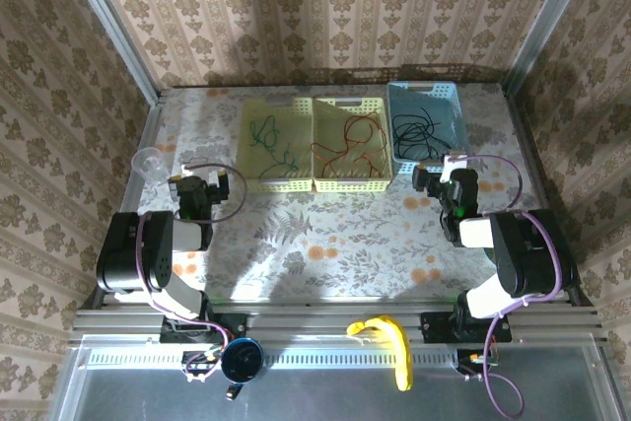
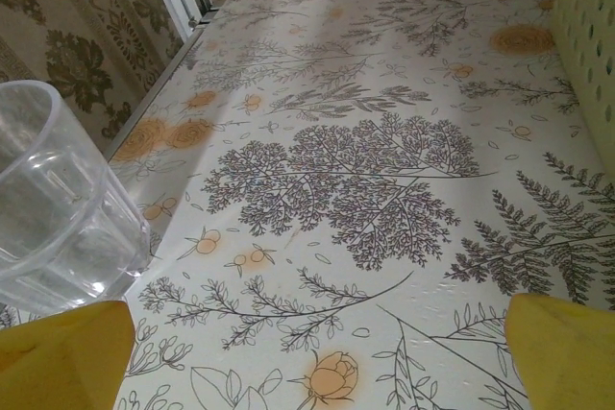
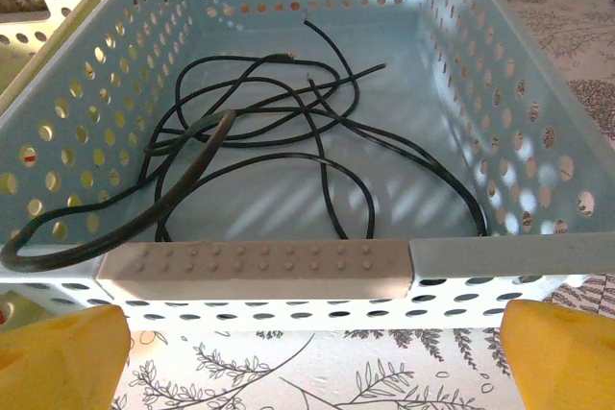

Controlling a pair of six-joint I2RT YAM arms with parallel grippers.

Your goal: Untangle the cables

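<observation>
The cables lie sorted by colour in three baskets. The green cable (image 1: 268, 140) is in the left yellow basket (image 1: 246, 150), the red cable (image 1: 353, 145) in the middle yellow basket (image 1: 320, 150), and the black cable (image 1: 422, 130) (image 3: 288, 132) in the blue basket (image 1: 455, 110) (image 3: 480, 256). One black loop (image 3: 43, 242) hangs over the blue basket's near left rim. My right gripper (image 1: 439, 171) (image 3: 312, 362) is open just before that basket's near wall, holding nothing. My left gripper (image 1: 202, 180) (image 2: 317, 372) is open over bare floral tabletop, left of the baskets.
A clear plastic cup (image 1: 148, 160) (image 2: 58, 208) stands close to the left finger of my left gripper. The left yellow basket's wall (image 2: 591, 36) is to that gripper's right. A banana (image 1: 392, 342) and a dark mug (image 1: 240, 359) sit on the front shelf below the arm bases.
</observation>
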